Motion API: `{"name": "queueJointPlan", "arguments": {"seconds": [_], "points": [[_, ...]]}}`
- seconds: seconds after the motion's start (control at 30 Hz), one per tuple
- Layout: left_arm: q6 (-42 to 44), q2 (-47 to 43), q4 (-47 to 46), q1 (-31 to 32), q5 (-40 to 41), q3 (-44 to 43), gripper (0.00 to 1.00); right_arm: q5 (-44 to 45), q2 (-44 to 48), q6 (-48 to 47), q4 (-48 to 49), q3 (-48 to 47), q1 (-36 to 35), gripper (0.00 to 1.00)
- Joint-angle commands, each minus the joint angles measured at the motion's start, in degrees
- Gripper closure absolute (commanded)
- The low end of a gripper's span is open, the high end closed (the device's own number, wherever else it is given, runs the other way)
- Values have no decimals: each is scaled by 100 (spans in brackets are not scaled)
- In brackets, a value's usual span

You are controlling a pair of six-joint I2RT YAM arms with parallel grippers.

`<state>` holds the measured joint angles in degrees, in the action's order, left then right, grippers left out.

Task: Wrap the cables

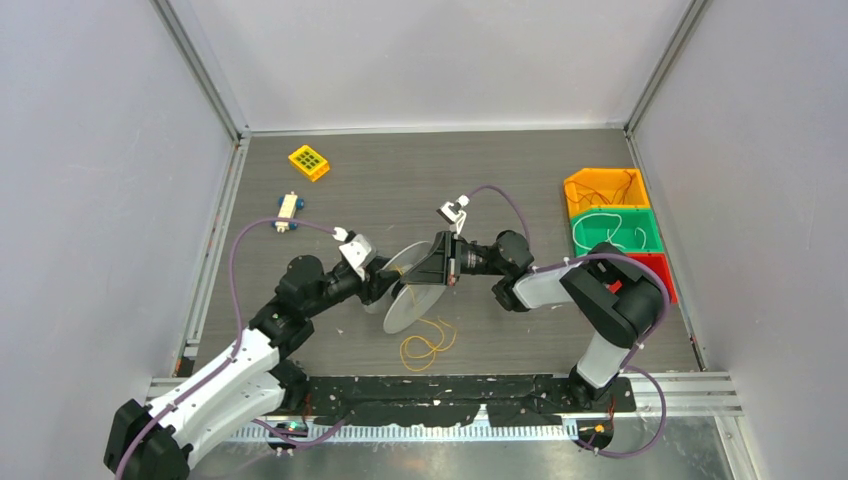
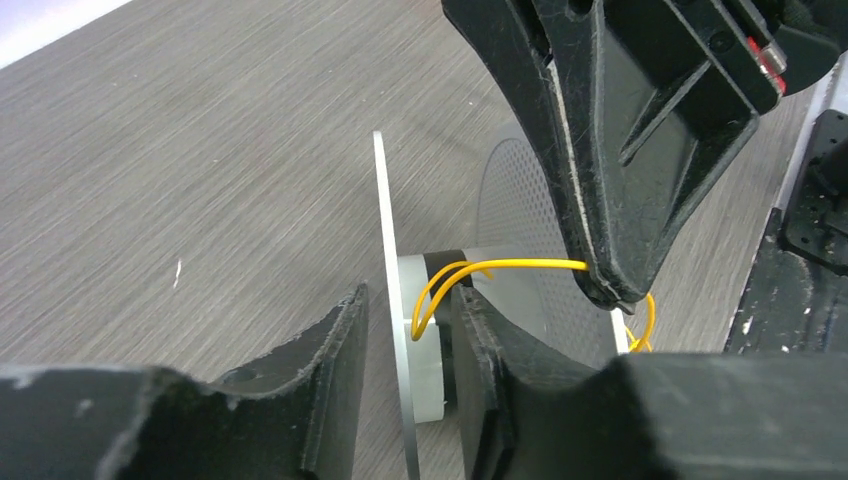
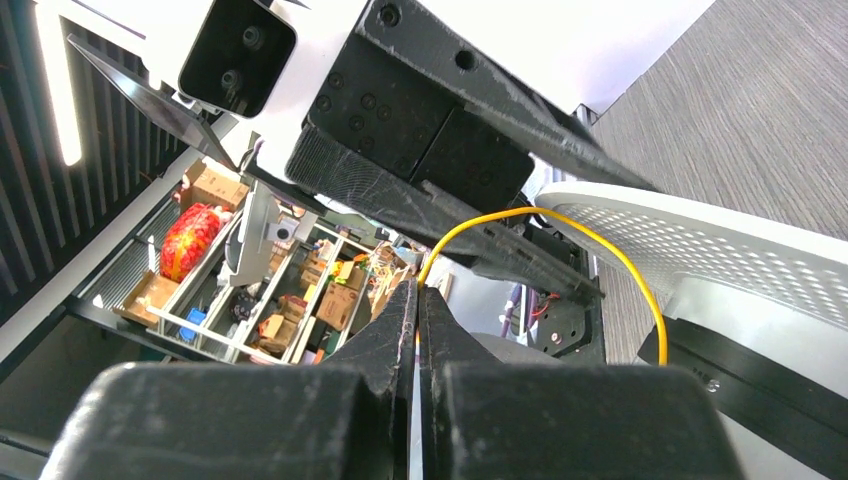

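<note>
The yellow cable [image 1: 425,345] is lying partly in loose loops on the counter [image 1: 500,170], just near of the white spool [image 1: 405,300]. From there it is rising to the spool. In the left wrist view the cable [image 2: 520,265] is passing over the hub between the two flanges, with two strands curving round it. It then runs in a slack arc to the right into the right claw [image 2: 610,295].

I am reading the right claw [image 3: 418,290] as pinched together on the cable [image 3: 600,250]. In its own view the fingers are meeting at the tips and the strand is leaving from between them. It arcs over towards the perforated flange of the spool [image 3: 720,240]. In the top view the right claw [image 1: 448,272] is sitting at the right face of the spool.

The left claw [image 2: 408,300] is straddling the solid flange and hub of the spool [image 2: 392,300], one finger on each side, closing on it. In the top view the left claw [image 1: 380,280] is closing on the spool, which is on edge, tilted, near the middle of the counter.

Farther out, a yellow block [image 1: 309,162] and a small toy car with blue wheels are lying at the far left. An orange bin [image 1: 600,188], a green bin [image 1: 612,230] and a red bin [image 1: 655,275] are standing in a row at the right edge.
</note>
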<state>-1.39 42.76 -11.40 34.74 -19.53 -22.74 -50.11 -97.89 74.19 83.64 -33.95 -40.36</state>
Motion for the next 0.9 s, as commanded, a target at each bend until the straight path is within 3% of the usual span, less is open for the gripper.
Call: {"name": "queueJointPlan", "arguments": {"seconds": [0.0, 0.2, 0.3, 0.5, 0.57, 0.63, 0.73, 0.8, 0.87], "points": [[-74, 21, -284, -20, 111, -14, 69, 7, -18, -27, 584, 37, 28, 94], [-77, 31, -92, -28, 174, -69, 100, 67, 13, -19, 575, 63, 28, 94], [-82, 64, 117, -25, 202, -175, 100, 119, 35, -19, 558, 86, 36, 89], [-340, 80, 666, -27, 472, -487, 100, 403, 510, -335, 153, 220, 214, 68], [-523, 74, 956, -26, 818, -656, 100, 570, 960, -763, -378, 305, 333, 62], [-709, 43, 1338, -27, 1312, -838, 100, 794, 1614, -1564, -1524, 320, 402, 54], [-843, -30, 1977, -21, 2151, -1237, 100, 1468, 2891, -3106, -4180, 195, 322, 44], [-854, -130, 2334, -21, 2459, -1521, 100, 2208, 3496, -4147, -5349, 158, 180, 38], [-908, -245, 2595, -24, 2655, -1801, 100, 2564, 3808, -4572, -5686, 239, 117, 28]]}}
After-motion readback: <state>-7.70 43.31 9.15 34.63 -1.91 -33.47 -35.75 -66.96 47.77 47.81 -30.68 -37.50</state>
